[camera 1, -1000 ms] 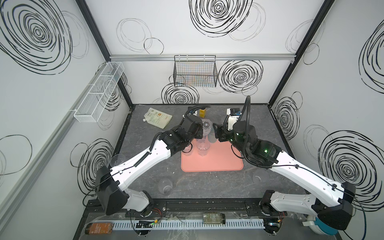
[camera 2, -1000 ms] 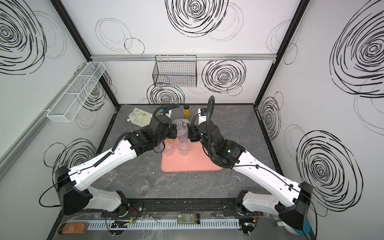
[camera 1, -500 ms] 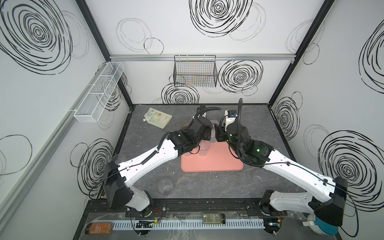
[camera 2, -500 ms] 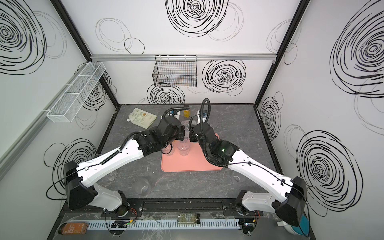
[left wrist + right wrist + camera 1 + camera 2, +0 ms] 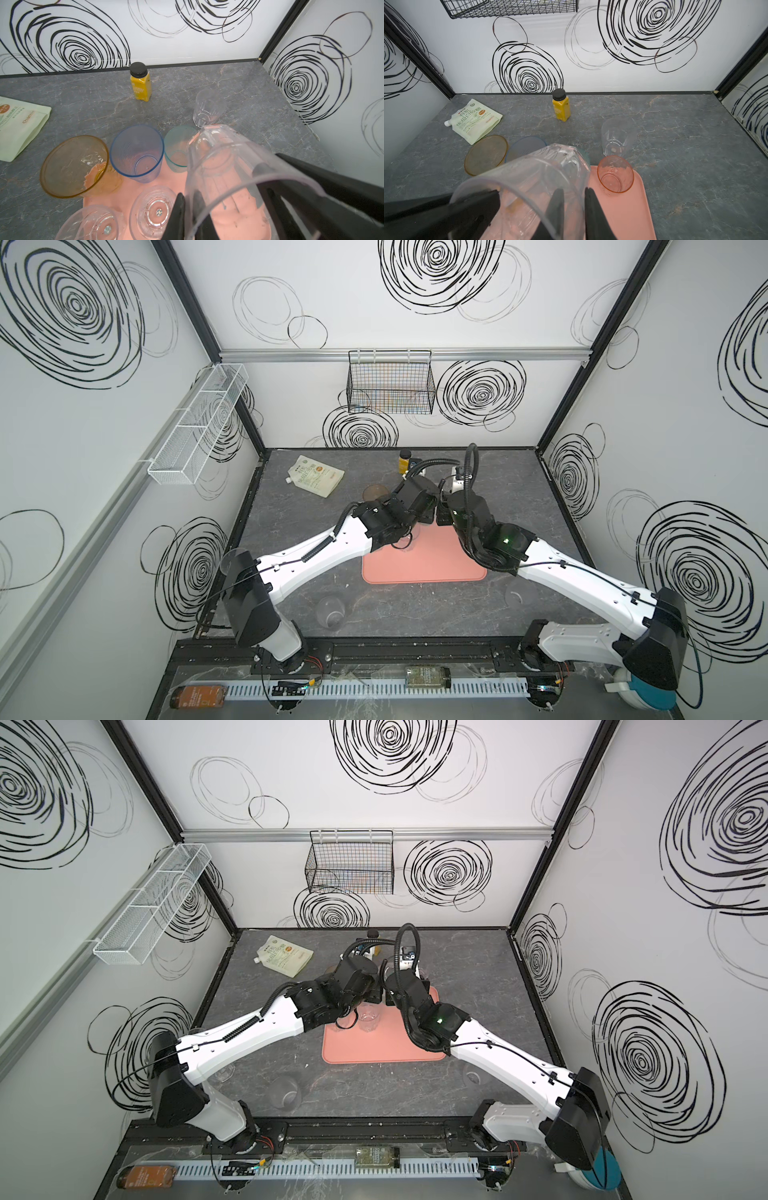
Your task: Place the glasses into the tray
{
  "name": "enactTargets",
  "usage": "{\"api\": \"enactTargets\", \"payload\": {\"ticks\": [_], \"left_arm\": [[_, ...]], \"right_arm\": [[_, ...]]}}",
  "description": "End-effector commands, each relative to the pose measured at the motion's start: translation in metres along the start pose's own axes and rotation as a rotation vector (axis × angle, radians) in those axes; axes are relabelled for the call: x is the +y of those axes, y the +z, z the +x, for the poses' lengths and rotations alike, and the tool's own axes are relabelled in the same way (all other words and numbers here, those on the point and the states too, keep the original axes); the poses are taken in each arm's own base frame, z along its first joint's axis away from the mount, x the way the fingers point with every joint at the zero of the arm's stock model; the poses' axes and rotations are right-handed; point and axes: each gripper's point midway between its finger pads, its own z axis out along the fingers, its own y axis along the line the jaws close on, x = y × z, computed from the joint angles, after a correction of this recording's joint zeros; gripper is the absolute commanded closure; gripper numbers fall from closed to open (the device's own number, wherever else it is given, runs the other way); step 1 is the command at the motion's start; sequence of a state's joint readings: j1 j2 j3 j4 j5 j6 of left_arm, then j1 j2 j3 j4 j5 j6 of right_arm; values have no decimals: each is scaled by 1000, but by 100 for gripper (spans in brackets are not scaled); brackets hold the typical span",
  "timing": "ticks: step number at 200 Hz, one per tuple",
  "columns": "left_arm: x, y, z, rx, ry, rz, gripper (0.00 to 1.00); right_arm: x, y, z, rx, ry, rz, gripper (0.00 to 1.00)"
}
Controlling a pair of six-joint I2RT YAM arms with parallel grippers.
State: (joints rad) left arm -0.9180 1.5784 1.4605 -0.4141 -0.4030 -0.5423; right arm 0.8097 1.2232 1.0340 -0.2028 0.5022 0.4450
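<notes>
The tray (image 5: 424,568) lies centre frame in both top views. Over its upper edge a clear glass (image 5: 228,166) hangs tilted (mouth toward the wrist cameras), not set down. The left gripper (image 5: 189,195) pinches one side of its rim wall. The right gripper (image 5: 574,190) stands narrow astride the opposite side; whether it is clamped I cannot tell. Two short glasses (image 5: 153,209) and a pink glass (image 5: 614,176) stand in the tray.
</notes>
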Motion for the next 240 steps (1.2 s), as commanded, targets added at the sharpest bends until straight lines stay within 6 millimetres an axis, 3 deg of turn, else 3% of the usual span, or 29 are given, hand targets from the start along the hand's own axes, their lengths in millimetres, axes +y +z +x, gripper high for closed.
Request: {"api": "enactTargets", "payload": {"ticks": [1,51,86,104,125,150,167,203,240], "left_arm": [[-33,-35,-48,-123,-76,161,82],[-41,-58,-61,-156,-62,245,56],[-42,-79,-65,-225,10,329,44],[-11,-79,-60,-251,84,255,39],[45,-75,-55,-266,94,138,34],[108,-79,-49,-276,50,56,33],[140,-83,-39,-274,29,7,31],[182,-79,-4,-243,-55,-61,29],[209,-71,28,-205,-142,-112,29]], "right_arm": [[-24,-1,-9,-22,65,43,95],[-49,6,1,34,102,44,100],[-63,1,0,71,89,53,100],[-69,-7,-3,112,49,53,100],[-71,-16,0,198,-24,39,100],[-65,-22,31,376,-58,-27,100],[-58,-26,53,473,-47,-78,100],[-56,-21,94,604,-57,-104,100],[-57,-6,124,688,-73,-83,100]]}}
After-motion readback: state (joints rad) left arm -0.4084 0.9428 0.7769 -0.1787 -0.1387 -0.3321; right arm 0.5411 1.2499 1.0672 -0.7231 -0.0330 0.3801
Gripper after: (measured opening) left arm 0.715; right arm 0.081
